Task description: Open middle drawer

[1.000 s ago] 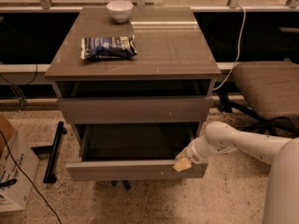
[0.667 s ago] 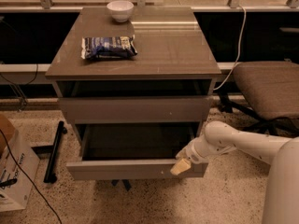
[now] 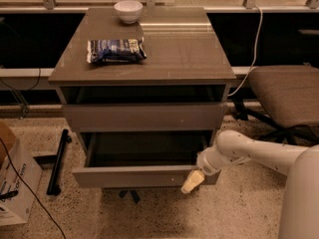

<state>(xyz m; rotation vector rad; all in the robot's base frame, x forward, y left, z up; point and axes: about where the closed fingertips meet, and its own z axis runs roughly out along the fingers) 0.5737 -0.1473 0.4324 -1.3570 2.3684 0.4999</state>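
Observation:
The middle drawer [image 3: 134,176] is a grey-brown handleless drawer with a tiny pale dot on its front. It stands pulled out of the cabinet [image 3: 144,59], and its dark inside shows. My gripper [image 3: 193,182], pale at the tip, is at the lower right end of the drawer's front panel, touching or nearly touching it. My white arm [image 3: 249,153] reaches in from the right. The drawer front above [image 3: 144,116] is closed. The floor shows below the open drawer.
A white bowl [image 3: 128,10] and a blue snack bag [image 3: 116,50] lie on the cabinet top. A padded chair [image 3: 286,93] stands to the right. A cardboard box [image 3: 12,183] and a black bar [image 3: 57,161] are on the speckled floor to the left.
My gripper has opened fully at the open drawer's front. The drawer looks about as far out as before.

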